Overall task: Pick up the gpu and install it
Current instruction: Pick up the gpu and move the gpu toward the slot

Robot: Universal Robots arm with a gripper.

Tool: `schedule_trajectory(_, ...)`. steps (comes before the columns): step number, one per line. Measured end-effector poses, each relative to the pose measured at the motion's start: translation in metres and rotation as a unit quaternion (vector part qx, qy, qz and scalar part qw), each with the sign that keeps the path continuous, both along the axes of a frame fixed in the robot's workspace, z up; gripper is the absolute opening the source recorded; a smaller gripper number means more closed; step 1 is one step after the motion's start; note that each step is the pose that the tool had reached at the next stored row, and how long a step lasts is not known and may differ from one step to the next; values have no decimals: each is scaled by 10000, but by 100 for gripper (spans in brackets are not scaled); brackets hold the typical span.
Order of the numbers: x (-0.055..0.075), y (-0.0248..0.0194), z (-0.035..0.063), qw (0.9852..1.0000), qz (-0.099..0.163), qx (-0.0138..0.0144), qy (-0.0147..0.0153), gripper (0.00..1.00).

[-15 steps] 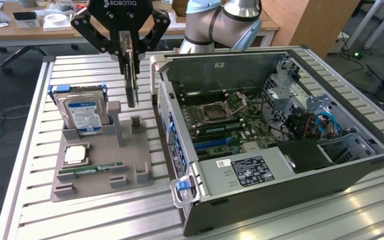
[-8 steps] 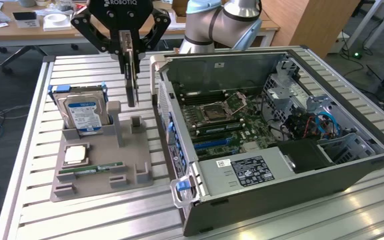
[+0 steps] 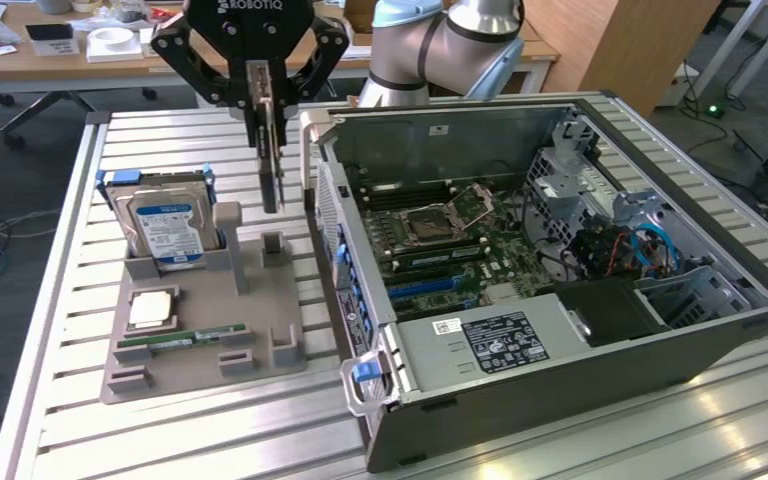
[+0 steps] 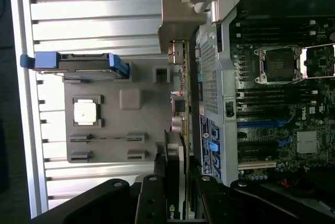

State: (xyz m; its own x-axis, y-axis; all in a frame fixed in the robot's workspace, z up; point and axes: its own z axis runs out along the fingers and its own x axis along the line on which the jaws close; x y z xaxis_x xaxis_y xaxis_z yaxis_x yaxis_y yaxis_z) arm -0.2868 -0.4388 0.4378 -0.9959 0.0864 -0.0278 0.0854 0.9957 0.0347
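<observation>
The gripper [image 3: 271, 100] hangs over the slatted aluminium table [image 3: 171, 135] with its black fingers clamped on the gpu [image 3: 271, 165], one finger on each flat face near the card's upper end. The card hangs upright and is seen edge-on in the exterior view, over the grey parts tray [image 3: 211, 310] and just beside the outer wall of the open computer case [image 3: 558, 385]. Its lower end appears clear of the tray's upright posts. In the wrist view the gpu [image 4: 178, 145] runs away from the gripper [image 4: 175, 195] as a thin green and dark strip, its silver end bracket [image 4: 175, 22] at the far end, between the tray [image 4: 110, 124] and the case's perforated wall [image 4: 209, 72]. On the tray, a hard drive [image 3: 171, 225] with a blue label stands upright in its slot toward the exterior view's left. A square CPU [image 3: 153, 310] lies flat nearer the camera, with a narrow green RAM stick [image 3: 181, 340] beside it. Inside the case lies the motherboard [image 3: 471, 250] with its open CPU socket [image 3: 448, 215], and a power supply [image 3: 491, 340] with a white label sits at the near end.
</observation>
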Motion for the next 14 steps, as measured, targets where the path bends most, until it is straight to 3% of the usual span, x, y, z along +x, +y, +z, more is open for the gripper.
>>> schedule_trajectory(14, 82, 0, 0, 10000, 0, 0, 0, 27)
